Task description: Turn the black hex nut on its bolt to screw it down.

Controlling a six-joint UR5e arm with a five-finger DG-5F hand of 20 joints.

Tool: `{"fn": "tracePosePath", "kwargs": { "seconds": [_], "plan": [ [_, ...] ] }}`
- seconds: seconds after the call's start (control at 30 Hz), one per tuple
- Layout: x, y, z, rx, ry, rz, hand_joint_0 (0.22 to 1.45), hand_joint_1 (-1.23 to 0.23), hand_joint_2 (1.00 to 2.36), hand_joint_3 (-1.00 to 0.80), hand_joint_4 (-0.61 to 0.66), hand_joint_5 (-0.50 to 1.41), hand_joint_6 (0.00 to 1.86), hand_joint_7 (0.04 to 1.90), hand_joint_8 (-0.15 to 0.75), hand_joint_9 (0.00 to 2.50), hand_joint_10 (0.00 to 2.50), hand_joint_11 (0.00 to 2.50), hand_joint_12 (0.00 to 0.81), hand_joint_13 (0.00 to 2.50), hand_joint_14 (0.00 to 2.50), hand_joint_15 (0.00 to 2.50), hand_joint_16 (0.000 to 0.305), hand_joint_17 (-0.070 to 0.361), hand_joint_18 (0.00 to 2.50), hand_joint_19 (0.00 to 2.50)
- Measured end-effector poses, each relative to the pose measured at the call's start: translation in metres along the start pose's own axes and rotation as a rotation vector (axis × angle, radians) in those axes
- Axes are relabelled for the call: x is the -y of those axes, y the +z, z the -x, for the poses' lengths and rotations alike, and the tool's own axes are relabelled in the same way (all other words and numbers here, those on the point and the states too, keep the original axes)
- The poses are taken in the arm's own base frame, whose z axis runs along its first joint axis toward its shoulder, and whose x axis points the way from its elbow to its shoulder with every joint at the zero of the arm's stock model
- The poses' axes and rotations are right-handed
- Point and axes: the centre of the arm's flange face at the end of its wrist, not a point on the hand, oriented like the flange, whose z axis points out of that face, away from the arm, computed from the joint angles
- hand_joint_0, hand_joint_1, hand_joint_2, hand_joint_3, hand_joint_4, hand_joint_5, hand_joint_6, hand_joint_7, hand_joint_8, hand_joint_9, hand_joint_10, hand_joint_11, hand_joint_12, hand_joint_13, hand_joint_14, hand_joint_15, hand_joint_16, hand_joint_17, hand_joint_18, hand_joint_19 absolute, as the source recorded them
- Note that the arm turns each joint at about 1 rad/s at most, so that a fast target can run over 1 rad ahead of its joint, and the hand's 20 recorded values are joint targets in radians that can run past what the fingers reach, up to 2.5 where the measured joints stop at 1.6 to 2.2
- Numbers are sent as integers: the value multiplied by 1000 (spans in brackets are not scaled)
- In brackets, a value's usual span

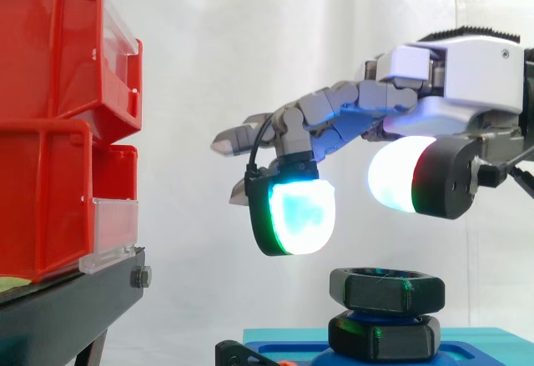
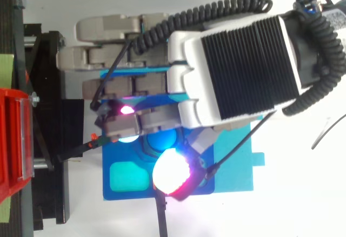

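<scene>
Under my hand (image 1: 467, 74) I count two black hex nuts, upper nut (image 1: 385, 289) and lower nut (image 1: 384, 337), plus one blue base (image 1: 480, 341). Ahead of it stand two red bins: upper bin (image 1: 50, 49), lower bin (image 1: 46, 208).

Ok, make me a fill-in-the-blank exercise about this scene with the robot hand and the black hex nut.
1. The robot hand hovers ____ the black hex nut, without touching it.
2. The flat plastic base under the nut is coloured ____.
3. The stacked plastic bins on the black stand are coloured ____.
Missing words: above; blue; red.
</scene>
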Motion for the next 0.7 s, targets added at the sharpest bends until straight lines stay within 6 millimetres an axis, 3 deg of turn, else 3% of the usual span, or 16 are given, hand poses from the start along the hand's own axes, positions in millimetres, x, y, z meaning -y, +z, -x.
{"fn": "tracePosePath", "kwargs": {
  "seconds": [0.33,0.47,0.7],
  "plan": [
    [-44,22,1,-18,-11,4,490,-128,1000,-500,108,-59,505,981,181,665,0,29,301,217,0,0,44,98,25,100],
    [-59,26,-1,-38,-6,13,508,-114,1000,-500,72,-17,505,1247,177,702,0,42,289,215,0,0,42,95,17,101],
    [-72,27,-4,-73,-6,22,513,-127,1000,-500,46,-5,503,1375,173,710,3,48,286,224,0,0,41,93,26,101]
  ]
}}
